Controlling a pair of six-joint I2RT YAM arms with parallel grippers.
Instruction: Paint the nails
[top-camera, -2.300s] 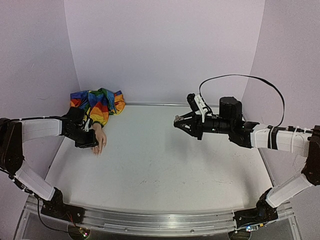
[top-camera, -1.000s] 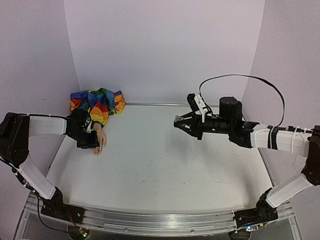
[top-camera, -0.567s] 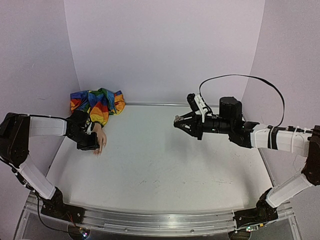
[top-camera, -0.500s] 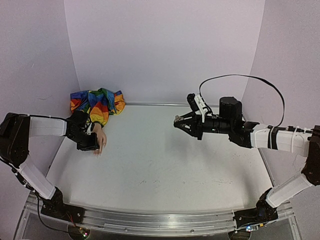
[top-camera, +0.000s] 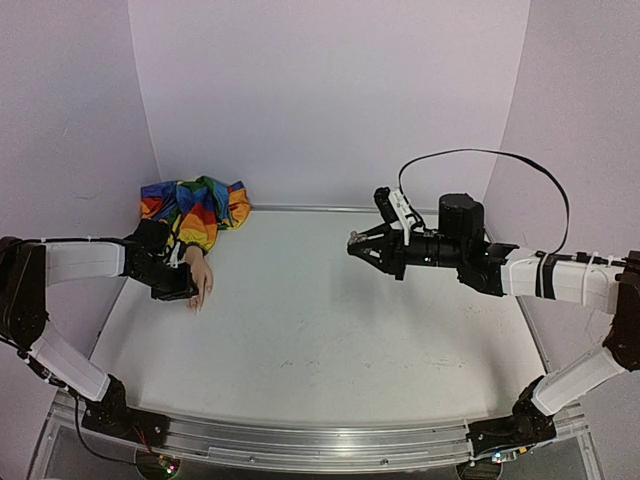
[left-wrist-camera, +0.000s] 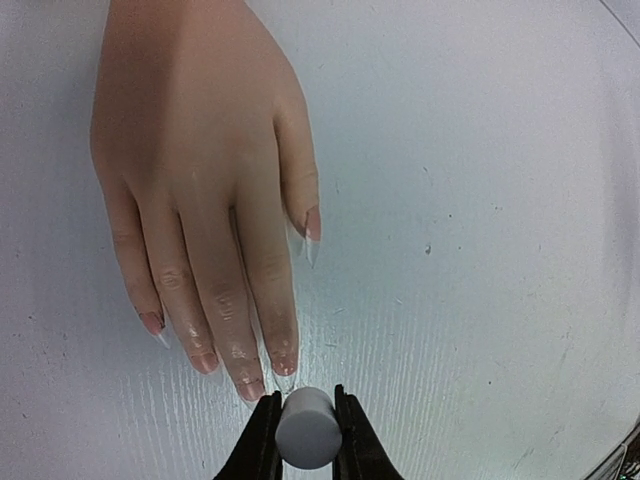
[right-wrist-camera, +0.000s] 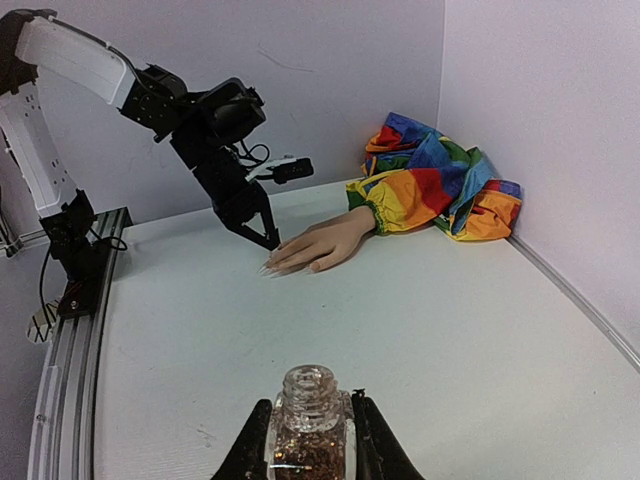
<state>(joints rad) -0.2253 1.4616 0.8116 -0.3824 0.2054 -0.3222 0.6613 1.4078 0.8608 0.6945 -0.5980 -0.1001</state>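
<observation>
Just beside the nails (left-wrist-camera: 283, 362) — white cap (left-wrist-camera: 306, 424) in left hand (left-wrist-camera: 306, 442).

The nails (left-wrist-camera: 311, 225) are long and pointy, pinkish with clear tips, on a pale mannequin hand (left-wrist-camera: 190, 140) lying palm-down on the white counter (left-wrist-camera: 480, 200), rainbow sleeve (top-camera: 195, 208) at the wrist.

The left arm (top-camera: 85, 260) has swung its elbow back out leftward (where it sat at first), partly leaving view.
</observation>
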